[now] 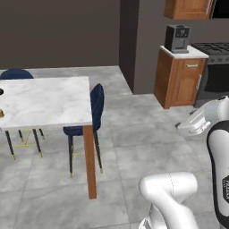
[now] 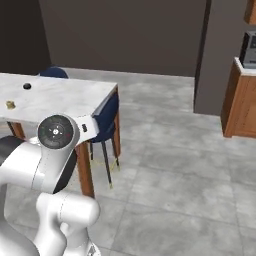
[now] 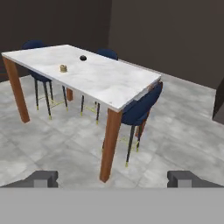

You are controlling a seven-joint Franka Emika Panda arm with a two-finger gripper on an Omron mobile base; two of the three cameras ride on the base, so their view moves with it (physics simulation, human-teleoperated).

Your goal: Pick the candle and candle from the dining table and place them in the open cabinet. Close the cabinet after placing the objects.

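The gripper (image 3: 113, 178) stands with its jaws spread wide and nothing between them, well apart from the dining table (image 3: 109, 81), which lies ahead of it toward twelve o'clock in the hand view. On the marble top, toward ten o'clock, sits the short golden candle (image 3: 63, 68), and just past it, toward eleven, a small black round lump (image 3: 83, 57). The slim stick candle cannot be made out on the table. Blue chairs (image 3: 139, 109) are tucked along the sides. In the left base view a reddish-brown wall cabinet (image 1: 188, 9) hangs at one o'clock, above a coffee machine (image 1: 176, 38). I judge the task barely begun: no candle picked, none stowed, and the door is not yet closed.
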